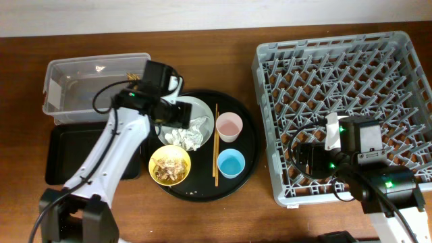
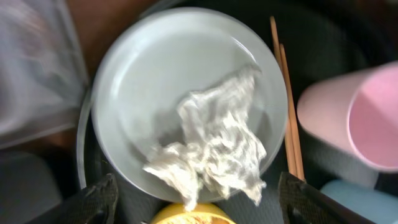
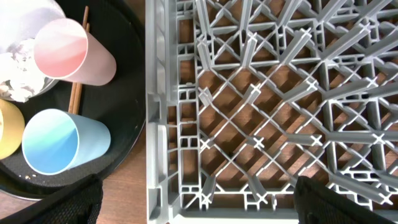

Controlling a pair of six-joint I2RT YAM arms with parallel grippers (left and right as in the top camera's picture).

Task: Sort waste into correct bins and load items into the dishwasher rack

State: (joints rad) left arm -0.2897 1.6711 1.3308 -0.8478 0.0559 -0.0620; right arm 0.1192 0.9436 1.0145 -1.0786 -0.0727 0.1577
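Observation:
A crumpled white tissue [image 1: 190, 133] lies on the pale grey-green plate [image 1: 194, 108] on the round black tray [image 1: 248, 162]. In the left wrist view the tissue [image 2: 217, 146] covers part of the plate [image 2: 143, 81]. My left gripper [image 2: 193, 202] is open above the plate, empty. The yellow bowl [image 1: 169, 164] holds beige food scraps. The pink cup [image 1: 229, 125], the blue cup [image 1: 231, 163] and the wooden chopsticks [image 1: 216, 145] sit on the tray. My right gripper [image 3: 196, 202] is open and empty over the front left corner of the grey dishwasher rack [image 1: 351, 61].
The clear plastic tub [image 1: 74, 94] stands at the back left with a small gold-brown thing inside. The shallow black rectangular tray [image 1: 64, 155] lies in front of it. The wall edge runs along the back of the brown table.

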